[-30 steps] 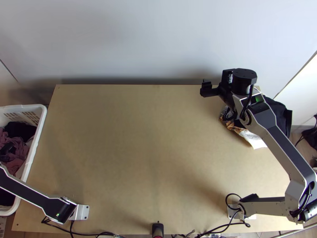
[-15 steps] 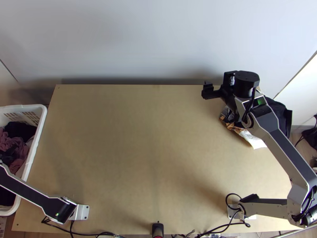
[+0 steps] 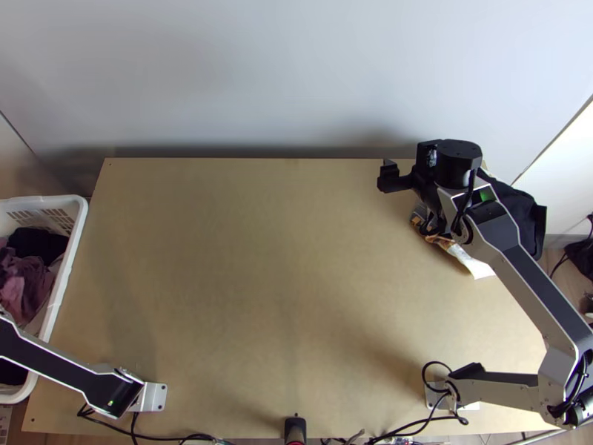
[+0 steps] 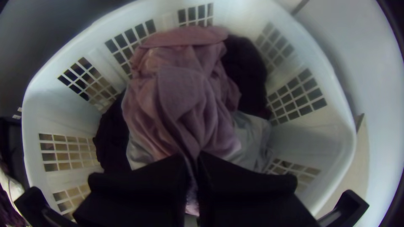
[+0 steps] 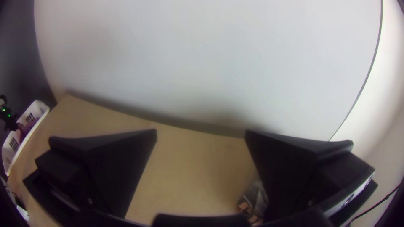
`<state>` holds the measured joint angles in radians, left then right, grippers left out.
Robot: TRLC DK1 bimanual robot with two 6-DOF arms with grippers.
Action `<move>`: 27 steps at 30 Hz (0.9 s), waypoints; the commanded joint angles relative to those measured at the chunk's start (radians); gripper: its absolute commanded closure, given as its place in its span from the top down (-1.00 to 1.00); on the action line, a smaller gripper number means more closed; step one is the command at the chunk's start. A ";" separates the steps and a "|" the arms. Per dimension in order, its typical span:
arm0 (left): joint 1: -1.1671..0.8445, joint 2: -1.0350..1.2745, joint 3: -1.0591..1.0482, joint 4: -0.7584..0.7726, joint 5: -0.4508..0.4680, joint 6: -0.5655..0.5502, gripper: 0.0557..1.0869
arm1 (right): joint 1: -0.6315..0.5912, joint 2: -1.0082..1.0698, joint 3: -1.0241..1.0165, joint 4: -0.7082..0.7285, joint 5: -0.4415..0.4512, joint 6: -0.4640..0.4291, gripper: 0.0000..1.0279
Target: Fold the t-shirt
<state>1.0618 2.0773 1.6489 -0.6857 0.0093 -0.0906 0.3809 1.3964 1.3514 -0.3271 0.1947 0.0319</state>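
My right gripper [image 3: 396,176] is over the far right part of the table, beside a dark and patterned cloth bundle [image 3: 519,211]. In the right wrist view, the right gripper [image 5: 201,134] has its fingers wide apart with nothing between them. A pink-mauve cloth [image 3: 26,285] lies bunched in the basket at the left. The left wrist view has this pink cloth [image 4: 185,96] hanging in loose folds, with the left gripper [image 4: 192,162] closed on a narrow pinch of it. Which part of the garment is pinched I cannot tell.
The white laundry basket [image 3: 67,259] stands against the table's left side. Dark cloth [image 4: 248,67] and pale grey cloth [image 4: 252,134] lie under and beside the pink one. Bare tabletop [image 3: 259,259] spans the middle. A pale wall [image 3: 296,74] rises behind the far edge.
In the basket the pink cloth has shifted and now stands out more, while the dark shape over it is gone. The right gripper has moved slightly toward the table's near side.
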 commanded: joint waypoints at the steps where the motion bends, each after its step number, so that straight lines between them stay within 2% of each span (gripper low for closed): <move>1: -0.051 -0.201 -0.011 -0.077 0.047 -0.005 -0.93 | 0.001 -0.002 -0.011 0.010 0.002 0.000 0.89; 16: -0.226 -0.467 -0.018 -0.235 0.110 -0.029 -0.93 | -0.002 -0.036 -0.018 0.014 0.006 -0.009 0.89; 27: -0.467 -0.654 -0.126 -0.253 0.110 -0.047 -0.93 | -0.011 -0.086 -0.067 0.028 0.006 -0.007 0.89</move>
<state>0.7383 1.5368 1.5883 -0.9237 0.1162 -0.1307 0.3782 1.3411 1.3113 -0.3050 0.2016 0.0227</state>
